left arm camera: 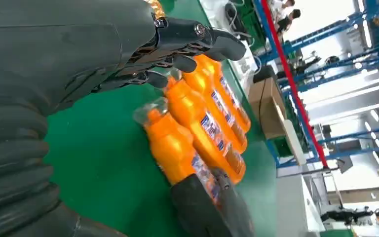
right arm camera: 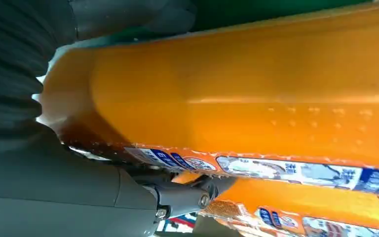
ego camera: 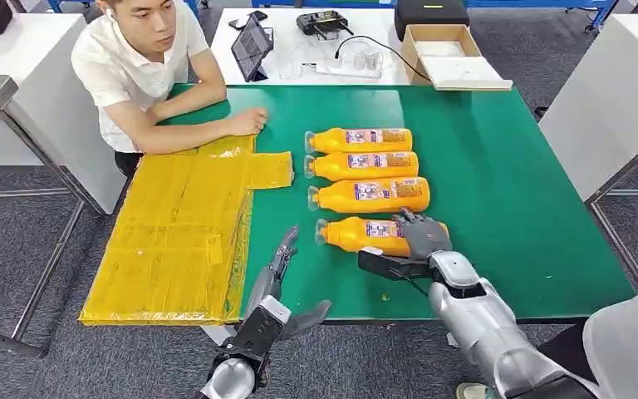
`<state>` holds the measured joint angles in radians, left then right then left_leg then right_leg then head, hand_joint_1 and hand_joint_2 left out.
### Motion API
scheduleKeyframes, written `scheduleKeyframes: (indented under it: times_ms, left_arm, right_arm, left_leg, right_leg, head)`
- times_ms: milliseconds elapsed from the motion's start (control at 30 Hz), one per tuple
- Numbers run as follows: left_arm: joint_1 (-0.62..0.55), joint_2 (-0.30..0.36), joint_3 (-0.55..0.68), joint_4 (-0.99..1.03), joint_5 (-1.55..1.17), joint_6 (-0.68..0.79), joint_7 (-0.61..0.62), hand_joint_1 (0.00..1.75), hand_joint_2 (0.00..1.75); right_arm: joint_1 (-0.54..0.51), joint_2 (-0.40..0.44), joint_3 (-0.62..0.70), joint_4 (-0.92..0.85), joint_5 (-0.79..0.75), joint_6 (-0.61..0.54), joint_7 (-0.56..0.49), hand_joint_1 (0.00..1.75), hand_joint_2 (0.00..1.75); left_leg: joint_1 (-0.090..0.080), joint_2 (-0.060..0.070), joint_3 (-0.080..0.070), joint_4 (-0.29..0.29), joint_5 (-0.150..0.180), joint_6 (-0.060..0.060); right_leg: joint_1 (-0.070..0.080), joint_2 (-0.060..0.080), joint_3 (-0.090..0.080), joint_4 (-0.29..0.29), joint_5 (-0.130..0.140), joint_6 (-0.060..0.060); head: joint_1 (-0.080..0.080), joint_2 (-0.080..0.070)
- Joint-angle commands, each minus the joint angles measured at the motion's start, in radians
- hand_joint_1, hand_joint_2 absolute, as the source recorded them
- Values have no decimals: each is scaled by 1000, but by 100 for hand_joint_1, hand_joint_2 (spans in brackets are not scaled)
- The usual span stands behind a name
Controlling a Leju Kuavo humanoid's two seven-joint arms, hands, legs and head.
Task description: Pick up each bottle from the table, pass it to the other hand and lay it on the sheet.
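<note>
While my fingers are settling round the near bottle, these are the things I'm minding.

Right hand: my right hand (ego camera: 422,235) lies over the label end of the nearest bottle (ego camera: 357,234), fingers draped across it. The right wrist view shows the orange body tight against the palm with a finger curled under, so I judge it wrapped but not yet lifted.

Grip advice: I'd close firmly before raising; the bottle is round and smooth, so it could roll or slip out.

Neighbour: the next bottle (ego camera: 369,196) lies just beside it on the far side, so I'd lift straight up rather than drag.

Left hand: my left hand (ego camera: 276,270) hangs open and empty by the desk's near edge, fingers apart, left of the bottles.

Handover: I'd leave the cap end free so the left hand has somewhere to take hold.

Sheet: the yellow sheet (ego camera: 179,241) lies on the left of the green desk (ego camera: 507,199).

Person: a person's arm (ego camera: 208,129) rests at the sheet's far edge, so I'd keep clear.
</note>
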<state>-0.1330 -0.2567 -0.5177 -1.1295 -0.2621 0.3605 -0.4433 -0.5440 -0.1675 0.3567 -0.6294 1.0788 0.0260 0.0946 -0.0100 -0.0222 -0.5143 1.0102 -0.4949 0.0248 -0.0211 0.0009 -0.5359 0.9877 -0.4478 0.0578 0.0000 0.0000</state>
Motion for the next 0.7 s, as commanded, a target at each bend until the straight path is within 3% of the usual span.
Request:
scheduleKeyframes:
  times_ms: [33,300,400,467,500,567,700]
  left_arm:
    - [-35,45,-41,15,8,-24,12,0,175]
    - [-43,49,-50,21,0,-12,7,0,175]
    - [-38,42,-36,11,45,-3,-26,0,175]
    - [-18,21,3,-12,143,11,-57,0,175]
    - [6,-2,39,-45,251,8,-76,0,175]
    - [36,-20,55,-90,387,7,-58,0,175]
    - [-3,24,-22,-49,615,26,-60,0,175]
  right_arm:
    - [33,-63,55,114,-37,88,-20,175,175]
    - [69,-81,53,113,-95,105,-52,175,175]
    - [118,-85,-25,72,-278,153,-275,175,175]
    - [183,-82,-61,-28,-415,150,-388,175,175]
    - [239,-62,-82,-135,-491,96,-454,175,175]
    - [321,9,-132,-310,-616,53,-491,175,175]
    - [398,111,-93,-598,-727,-131,-516,175,175]
  left_leg:
    - [2,-2,-2,0,2,-1]
    - [3,-4,-3,0,3,-2]
    - [3,-6,-3,0,3,-2]
    - [2,-5,0,0,2,-1]
    - [3,-6,-2,0,3,-2]
    - [3,-2,1,1,0,-1]
    - [4,6,1,1,-2,-1]
  right_leg:
    - [2,-3,0,-2,2,-2]
    - [3,-5,0,-4,3,-2]
    - [3,-7,1,-4,3,-2]
    - [2,-6,1,-4,1,-2]
    - [3,-8,0,-5,3,-2]
    - [4,-3,3,-5,2,-2]
    - [4,5,5,-3,2,-2]
  head:
    - [0,0]
    - [0,0]
    - [0,0]
    - [0,0]
    - [0,0]
    - [1,0]
    - [1,0]
